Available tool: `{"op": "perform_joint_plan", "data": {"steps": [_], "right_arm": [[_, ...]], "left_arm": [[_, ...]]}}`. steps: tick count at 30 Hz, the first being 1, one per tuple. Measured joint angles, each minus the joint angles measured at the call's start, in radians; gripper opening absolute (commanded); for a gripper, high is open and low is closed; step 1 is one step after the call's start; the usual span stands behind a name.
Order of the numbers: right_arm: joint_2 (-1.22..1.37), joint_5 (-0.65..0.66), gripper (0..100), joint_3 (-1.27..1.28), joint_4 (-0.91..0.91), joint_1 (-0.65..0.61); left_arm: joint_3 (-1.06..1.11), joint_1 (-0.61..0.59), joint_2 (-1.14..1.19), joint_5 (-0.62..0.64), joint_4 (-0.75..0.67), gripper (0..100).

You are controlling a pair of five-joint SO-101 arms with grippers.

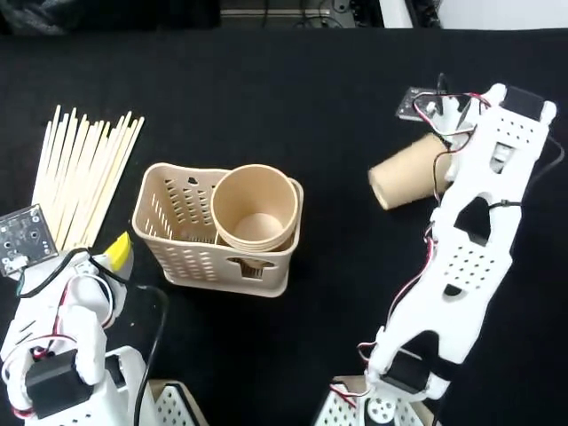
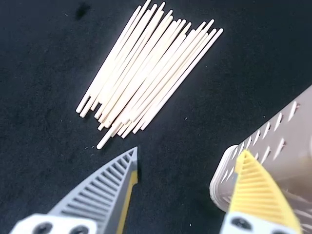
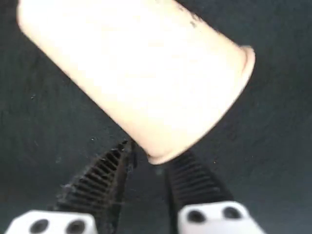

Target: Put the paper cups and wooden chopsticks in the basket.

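Two arms flank a basket (image 1: 177, 266) on a black table (image 1: 266, 89). From above, the right gripper (image 1: 441, 169) pinches a paper cup (image 1: 406, 173) held on its side. The cup's base points toward the basket, which stands well apart from it and holds a stack of nested cups. The left gripper (image 1: 105, 255) sits at the near ends of the wooden chopsticks (image 1: 80, 169), beside the basket.

Left wrist view: the fingers are spread, with the bundle fanned ahead and its length running away from the gap.

Right wrist view: the cup's rim is nipped between nearly closed fingers.

Cables (image 1: 311, 13) lie beyond the table's far edge.
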Motion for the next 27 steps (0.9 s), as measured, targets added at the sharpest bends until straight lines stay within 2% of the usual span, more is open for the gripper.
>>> {"op": "perform_joint_plan", "data": {"steps": [9, 13, 21, 27], "right_arm": [[-0.009, 0.038, 1.4, 0.052, 0.000, 0.038], [-0.103, 0.041, 1.4, 0.120, 0.000, 0.064], [-0.574, 0.043, 1.4, 0.443, 0.000, 0.037], [-1.135, 0.043, 1.3, 0.710, 0.000, -0.169]], "left_arm": [[0.000, 0.000, 0.000, 0.000, 0.000, 31], [0.000, 0.000, 0.000, 0.000, 0.000, 31], [0.000, 0.000, 0.000, 0.000, 0.000, 31], [0.000, 0.000, 0.000, 0.000, 0.000, 31]]}}
